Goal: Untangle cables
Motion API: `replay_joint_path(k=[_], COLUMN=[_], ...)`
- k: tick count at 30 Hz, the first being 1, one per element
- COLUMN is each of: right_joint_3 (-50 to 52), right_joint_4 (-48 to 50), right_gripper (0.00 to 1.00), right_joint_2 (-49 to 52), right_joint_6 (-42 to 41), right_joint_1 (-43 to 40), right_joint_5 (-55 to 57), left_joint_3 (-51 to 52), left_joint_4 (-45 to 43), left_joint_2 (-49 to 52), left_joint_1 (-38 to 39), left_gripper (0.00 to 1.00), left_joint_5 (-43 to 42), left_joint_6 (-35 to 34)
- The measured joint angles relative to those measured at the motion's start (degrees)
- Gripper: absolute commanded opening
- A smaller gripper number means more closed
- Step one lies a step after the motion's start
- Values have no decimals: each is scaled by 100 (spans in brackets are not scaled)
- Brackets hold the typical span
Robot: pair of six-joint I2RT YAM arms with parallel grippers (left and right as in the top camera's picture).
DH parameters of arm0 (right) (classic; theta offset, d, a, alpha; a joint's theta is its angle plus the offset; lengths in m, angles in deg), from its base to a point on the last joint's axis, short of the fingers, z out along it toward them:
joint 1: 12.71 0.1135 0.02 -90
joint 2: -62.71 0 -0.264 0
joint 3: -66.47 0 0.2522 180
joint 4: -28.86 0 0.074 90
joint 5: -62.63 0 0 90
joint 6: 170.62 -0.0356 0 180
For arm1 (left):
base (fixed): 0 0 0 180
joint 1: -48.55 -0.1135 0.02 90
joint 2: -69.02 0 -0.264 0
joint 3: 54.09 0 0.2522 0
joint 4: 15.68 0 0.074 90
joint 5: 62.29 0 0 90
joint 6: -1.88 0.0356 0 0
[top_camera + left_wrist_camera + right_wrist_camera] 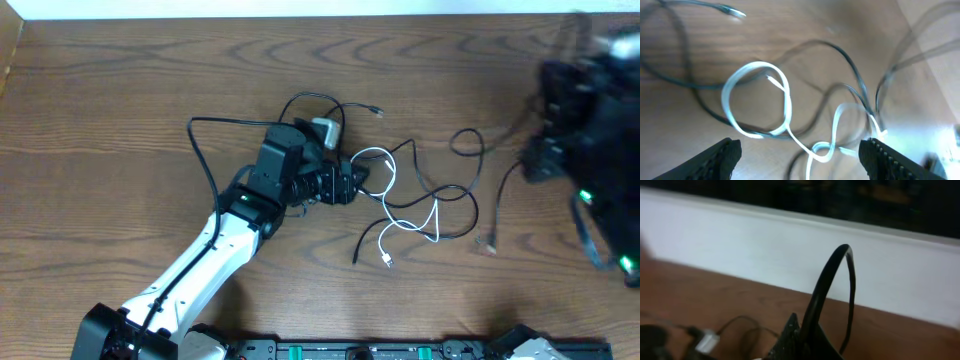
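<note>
A tangle of thin cables lies mid-table: a white cable [383, 155] looped over several black cables [455, 190]. My left gripper [358, 183] is open at the tangle's left side. In the left wrist view its jaws [801, 150] straddle the white cable [786, 100] and blurred black cords [852, 62] without touching them. My right gripper [535, 160] is blurred at the far right. In the right wrist view it [802, 330] is shut on a black cable [827, 277] that arcs up from the fingers. A black cord [500, 200] hangs from it to a small plug [489, 243].
A white camera sits on the left gripper and shows in the right wrist view [707, 341]. A long black loop [197, 140] runs left of the left arm. A black rail [400, 350] lines the front edge; a white wall [765, 245] borders the far edge.
</note>
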Motion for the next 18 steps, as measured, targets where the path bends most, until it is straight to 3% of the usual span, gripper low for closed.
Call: replay_joint_path(k=[10, 18], right_joint_3=[46, 46], right_joint_4=[1196, 1080], right_gripper=[1, 1], right_joint_2=[949, 957], right_joint_6=[621, 662], right_joint_1=[0, 0], right_joint_5=[-1823, -2371], left_joint_3=[0, 0], left_joint_4=[319, 0], left_joint_2=[0, 0], left_joint_1=[505, 586], left_gripper=[81, 81], left_joint_5=[-627, -686], left_joint_6=[975, 1145])
